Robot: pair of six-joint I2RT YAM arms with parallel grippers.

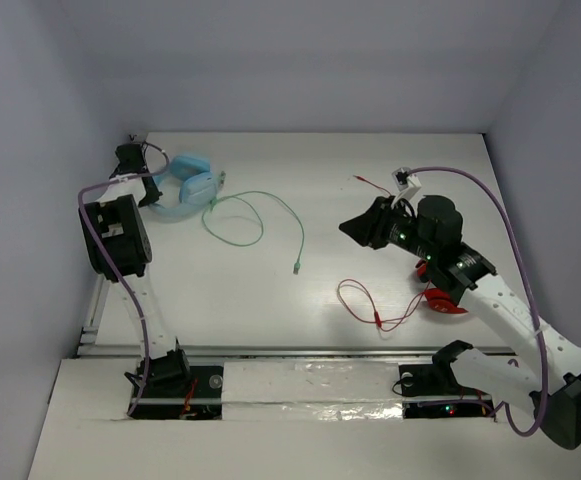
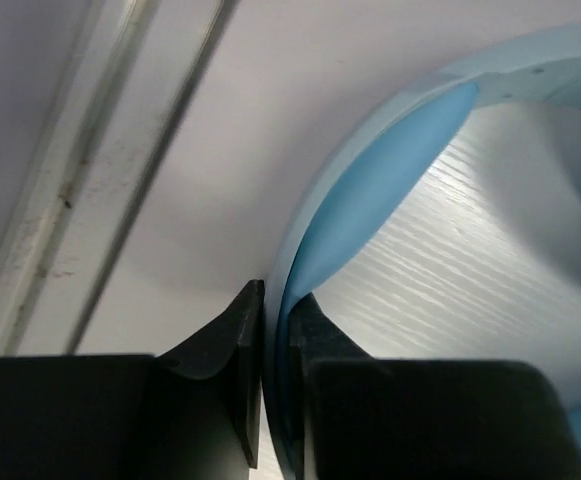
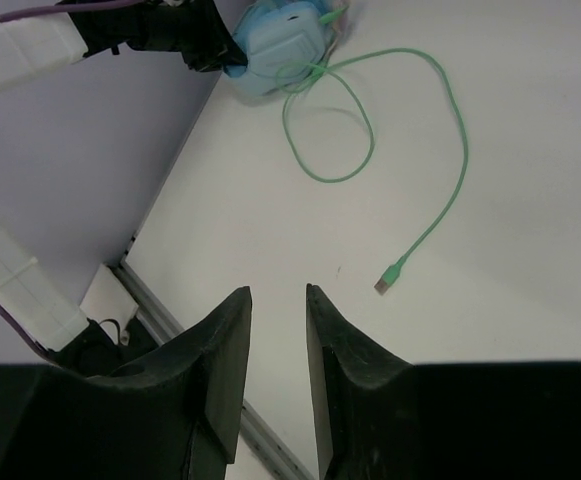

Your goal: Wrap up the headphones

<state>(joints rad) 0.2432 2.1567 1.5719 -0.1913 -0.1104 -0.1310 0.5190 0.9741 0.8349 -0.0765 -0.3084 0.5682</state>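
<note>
The light blue headphones (image 1: 192, 184) lie at the far left of the table, with the headband (image 2: 370, 190) curving toward the wall. My left gripper (image 1: 153, 193) is shut on that headband, which is pinched between its fingertips (image 2: 275, 300). The thin green cable (image 1: 260, 205) loops out over the table and ends in a plug (image 1: 297, 267). My right gripper (image 1: 355, 228) hovers open to the right of the plug with nothing in it. In the right wrist view that gripper (image 3: 278, 292) points toward the headphones (image 3: 280, 40), the cable (image 3: 455, 150) and the plug (image 3: 388, 280).
Smaller red headphones (image 1: 442, 301) sit partly under the right arm, their red cable (image 1: 365, 303) coiled on the table beside them. A thin red wire (image 1: 370, 185) lies farther back. A metal rail (image 1: 95, 300) runs along the table's left edge, close to the wall.
</note>
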